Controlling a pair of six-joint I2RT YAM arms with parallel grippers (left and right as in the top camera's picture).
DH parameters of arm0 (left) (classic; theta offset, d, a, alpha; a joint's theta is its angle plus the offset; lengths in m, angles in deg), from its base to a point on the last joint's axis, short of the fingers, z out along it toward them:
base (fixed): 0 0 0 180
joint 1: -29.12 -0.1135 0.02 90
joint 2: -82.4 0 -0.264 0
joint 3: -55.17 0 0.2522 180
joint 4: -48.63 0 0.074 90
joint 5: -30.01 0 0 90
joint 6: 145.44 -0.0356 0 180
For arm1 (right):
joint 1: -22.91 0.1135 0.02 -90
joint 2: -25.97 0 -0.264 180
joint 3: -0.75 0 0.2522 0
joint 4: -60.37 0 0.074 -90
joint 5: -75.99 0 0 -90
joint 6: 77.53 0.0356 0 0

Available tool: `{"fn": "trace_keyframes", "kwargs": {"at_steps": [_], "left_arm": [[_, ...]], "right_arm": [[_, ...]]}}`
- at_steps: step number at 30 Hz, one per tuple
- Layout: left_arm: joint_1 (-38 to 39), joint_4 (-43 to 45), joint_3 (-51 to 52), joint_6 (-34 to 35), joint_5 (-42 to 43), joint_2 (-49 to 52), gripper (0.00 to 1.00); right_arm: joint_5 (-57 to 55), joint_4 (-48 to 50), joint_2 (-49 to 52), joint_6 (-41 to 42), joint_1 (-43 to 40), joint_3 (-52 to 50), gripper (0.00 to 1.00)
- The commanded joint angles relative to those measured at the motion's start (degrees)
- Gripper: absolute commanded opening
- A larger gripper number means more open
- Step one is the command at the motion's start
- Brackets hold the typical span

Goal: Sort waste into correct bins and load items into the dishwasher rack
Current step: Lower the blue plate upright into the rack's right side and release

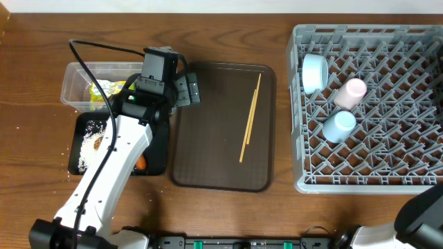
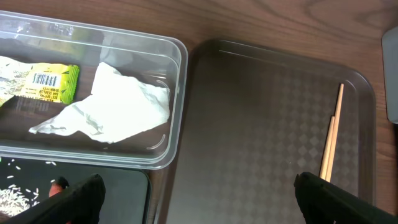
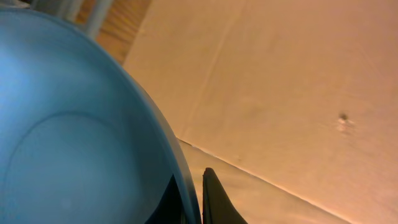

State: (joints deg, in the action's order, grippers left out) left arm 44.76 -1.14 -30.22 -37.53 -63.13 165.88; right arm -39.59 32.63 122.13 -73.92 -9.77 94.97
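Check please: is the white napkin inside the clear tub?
Inside. The napkin lies on the floor of the clear tub, within its walls, beside the yellow-green wrapper.

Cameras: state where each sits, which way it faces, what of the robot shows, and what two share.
Overhead: above the table, facing straight down; left arm over the tub.
Left wrist: on the left arm, facing down at tub and brown tray; open left pincer shows.
Right wrist: on the right arm, close against a blue plate; right pincer on its rim.
Shared: overhead and left wrist both show the chopsticks.
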Motion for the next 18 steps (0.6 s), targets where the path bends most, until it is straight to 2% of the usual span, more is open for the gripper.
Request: {"fn": "trace_keyframes", "kwargs": {"at_steps": [1,8,18], "left_arm": [[0.1,-0.2,-0.5,-0.7,0.1,0.1,0.98],[0.1,-0.2,-0.5,-0.7,0.1,0.1,0.98],[0.1,-0.2,-0.5,-0.7,0.1,0.1,0.98]], "right_arm": [[-1.2,0.1,1.4,-1.0,-1.0,0.1,0.01],[-0.5,0.1,2.0,1.9,-0.2,0.1,0.01],[-0.3,-0.4,2.0,13.8,2.4,0.1,0.01]]}}
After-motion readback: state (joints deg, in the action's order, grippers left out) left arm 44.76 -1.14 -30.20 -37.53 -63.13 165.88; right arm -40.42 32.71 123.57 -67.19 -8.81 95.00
